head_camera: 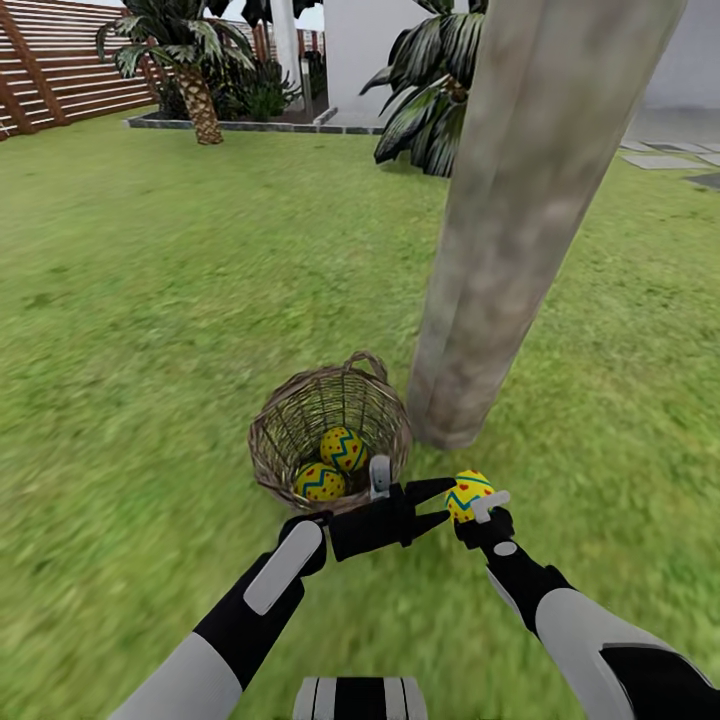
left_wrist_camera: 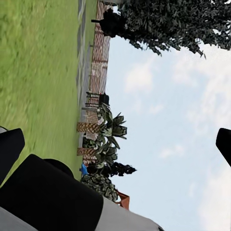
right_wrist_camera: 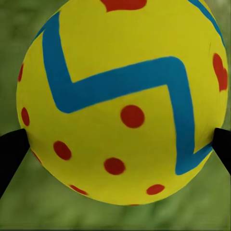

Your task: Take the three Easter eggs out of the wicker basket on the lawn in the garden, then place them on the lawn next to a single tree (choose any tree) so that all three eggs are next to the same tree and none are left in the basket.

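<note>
The wicker basket (head_camera: pixel 272 440) stands on the lawn (head_camera: pixel 150 300) just left of the tree (head_camera: pixel 520 220) with its thick grey-brown trunk. Two Easter eggs (head_camera: pixel 343 447) (head_camera: pixel 320 483) lie inside the basket. My right gripper (head_camera: pixel 472 503) is shut on a third egg (head_camera: pixel 465 490), held above the grass in front of the trunk's base, outside the basket. In the right wrist view this egg (right_wrist_camera: pixel 120 106) sits between the dark fingertips (right_wrist_camera: pixel 9 154). My left gripper (head_camera: pixel 435 505) is open and holds nothing. It hovers by the basket's near rim and points toward the held egg.
A short palm with a scaly trunk (head_camera: pixel 195 90) and a brown slatted fence (head_camera: pixel 60 70) stand at the far left. A dark leafy bush (head_camera: pixel 430 90) grows behind the tree, with a white house wall (head_camera: pixel 370 40) beyond. Paving slabs (head_camera: pixel 660 160) lie at the far right.
</note>
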Tool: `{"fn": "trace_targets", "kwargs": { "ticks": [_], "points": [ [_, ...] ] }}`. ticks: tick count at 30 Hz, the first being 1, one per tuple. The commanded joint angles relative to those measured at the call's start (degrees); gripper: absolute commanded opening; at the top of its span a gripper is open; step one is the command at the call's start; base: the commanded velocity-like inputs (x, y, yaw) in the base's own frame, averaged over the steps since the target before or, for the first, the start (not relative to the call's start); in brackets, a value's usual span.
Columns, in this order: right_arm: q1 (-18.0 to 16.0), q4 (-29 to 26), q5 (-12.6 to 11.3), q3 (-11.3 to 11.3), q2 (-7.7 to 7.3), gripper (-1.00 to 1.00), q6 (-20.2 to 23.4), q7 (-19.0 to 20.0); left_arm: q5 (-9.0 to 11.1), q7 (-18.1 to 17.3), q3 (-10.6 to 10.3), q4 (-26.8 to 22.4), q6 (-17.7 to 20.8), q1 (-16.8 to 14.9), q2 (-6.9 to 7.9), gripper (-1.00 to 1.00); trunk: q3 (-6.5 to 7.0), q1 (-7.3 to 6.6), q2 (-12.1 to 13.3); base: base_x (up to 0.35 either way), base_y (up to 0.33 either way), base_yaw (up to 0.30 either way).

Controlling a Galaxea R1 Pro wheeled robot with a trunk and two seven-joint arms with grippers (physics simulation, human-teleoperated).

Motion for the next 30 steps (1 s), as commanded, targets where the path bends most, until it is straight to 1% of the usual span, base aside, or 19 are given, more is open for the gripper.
{"fn": "trace_targets", "kwargs": {
  "ticks": [1, 16, 22, 26, 30],
  "points": [
    [0.0, 0.1, 0.4, -0.1, 0.0, -1.0, -0.2, -0.2, 0.2, -0.1, 0.0, 0.0, 0.2, 0.0, -0.01, 1.0, -0.26, 0.01, 0.0, 0.0, 0.0, 0.0],
    [-0.1, -0.1, 0.3, -0.1, -0.12, -1.0, 0.3, -0.6, 0.2, -0.1, 0.0, 0.2, 0.2, 0.0, -0.08, 1.0, -3.59, 0.4, -0.2, 0.0, 0.0, 0.0],
    [-1.3, 0.8, -0.3, -0.1, 0.06, -1.0, 1.5, -0.6, 0.2, -0.1, -0.1, 0.1, 0.2, 0.0, -0.09, 1.0, -4.92, 0.55, -0.3, 0.0, 0.0, 0.0],
    [-2.2, 1.0, -0.3, -0.1, 0.0, -1.0, 1.8, -0.6, 0.2, -0.1, -1.8, 0.1, 0.0, 0.0, -0.09, 1.0, -5.8, 0.66, -0.4, 0.0, 0.0, 0.0],
    [-2.3, 1.1, -0.2, -0.1, -0.01, -1.0, 1.8, -0.6, 0.2, -0.1, -2.0, 0.1, -1.3, 0.0, -0.09, 1.0, -6.69, 0.76, -0.4, 0.0, 0.0, 0.0]
  ]
}}
